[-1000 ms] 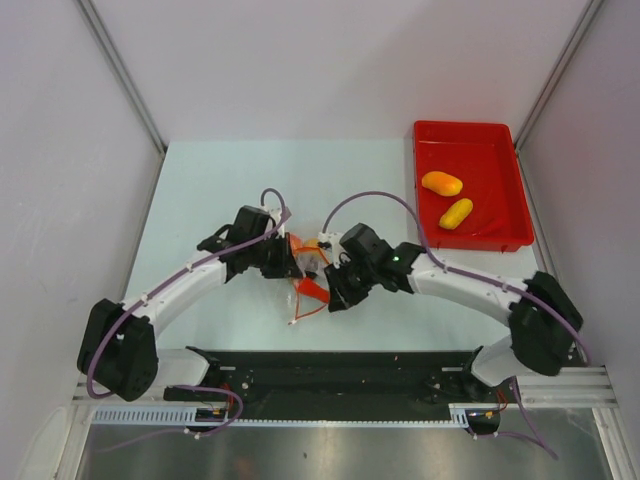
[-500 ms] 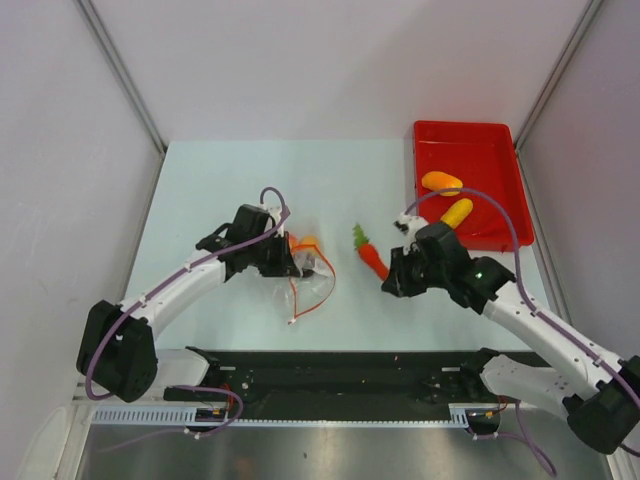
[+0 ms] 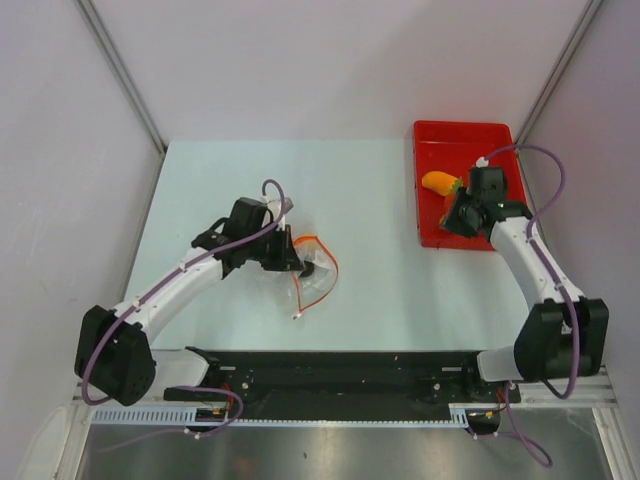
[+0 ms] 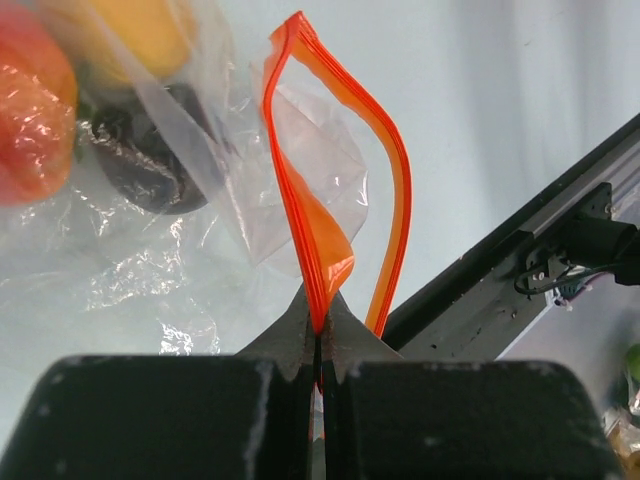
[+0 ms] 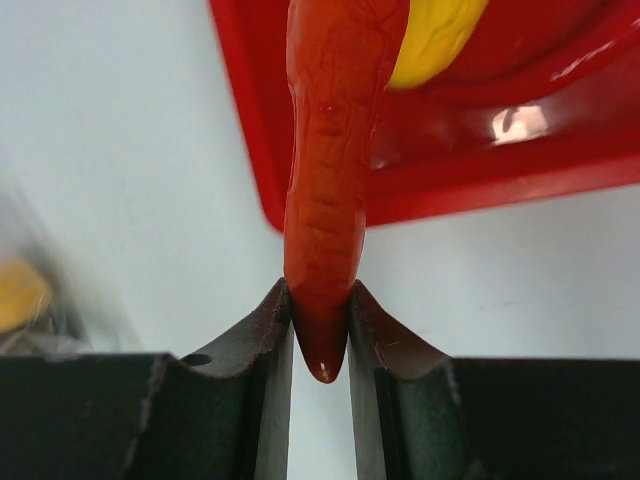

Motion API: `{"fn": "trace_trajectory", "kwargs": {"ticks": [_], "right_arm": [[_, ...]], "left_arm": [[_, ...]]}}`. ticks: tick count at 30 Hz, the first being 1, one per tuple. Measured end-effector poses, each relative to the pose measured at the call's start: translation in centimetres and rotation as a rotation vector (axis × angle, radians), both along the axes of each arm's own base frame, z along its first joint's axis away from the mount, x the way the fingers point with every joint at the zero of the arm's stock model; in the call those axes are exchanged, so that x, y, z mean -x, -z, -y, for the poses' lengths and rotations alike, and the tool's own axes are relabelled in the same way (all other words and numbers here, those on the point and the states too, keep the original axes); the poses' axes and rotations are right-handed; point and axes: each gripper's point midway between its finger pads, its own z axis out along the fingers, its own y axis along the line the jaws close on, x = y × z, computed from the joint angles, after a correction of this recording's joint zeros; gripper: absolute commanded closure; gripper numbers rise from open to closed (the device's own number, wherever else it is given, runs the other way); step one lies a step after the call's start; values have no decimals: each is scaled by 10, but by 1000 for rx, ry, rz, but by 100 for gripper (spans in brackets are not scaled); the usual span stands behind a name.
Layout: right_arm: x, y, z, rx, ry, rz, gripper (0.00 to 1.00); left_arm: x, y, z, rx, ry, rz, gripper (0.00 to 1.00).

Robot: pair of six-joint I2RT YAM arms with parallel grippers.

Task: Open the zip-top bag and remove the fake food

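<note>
- Right gripper [image 5: 320,300], closed on the tip of the orange-red toy carrot [image 5: 325,180], holds it lengthwise over the near-left corner of the red rectangular tray [image 5: 240,110], far right.
- Left gripper [image 4: 318,325] pinches the orange strip of the clear crinkly zip-top bag [image 4: 180,270], centre-left; other fake food [image 4: 35,110] lies inside.

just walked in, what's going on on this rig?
Left gripper pinches the orange-red zip strip of the small clear plastic bag, plastic toy food inside. Right gripper holds an orange-red toy carrot by its tip over the edge of the red rectangular tray, which holds an orange oval and a yellow oval.
</note>
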Motion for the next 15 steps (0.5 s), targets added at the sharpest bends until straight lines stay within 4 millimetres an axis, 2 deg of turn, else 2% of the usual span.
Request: {"fn": "trace_trajectory", "kwargs": {"ticks": [3,6,8,9,10,11,12,15], "right_arm": [[-24,6,24,13,66,-20,85],[-39,11,51,29,124,-31,79],[-50,14,72,40,163,-40,65],[-55,14,81,47,178,-42,52],[-63,15,91,54,193,-42,43],[-69,16,100,61,205,-40,38],[-73,17,105,67,212,-44,33],[-90,19,114,85,209,-54,29]], "left_arm": [[-1,-11,1,8,11,27,100],[-2,-17,1,10,18,46,100],[-2,-18,0,8,21,48,100],[-2,-19,1,8,21,48,100],[-2,-19,0,7,21,46,100],[-1,-18,0,7,21,44,100],[-1,-19,0,7,21,43,100],[-1,-21,2,14,27,44,100]]}}
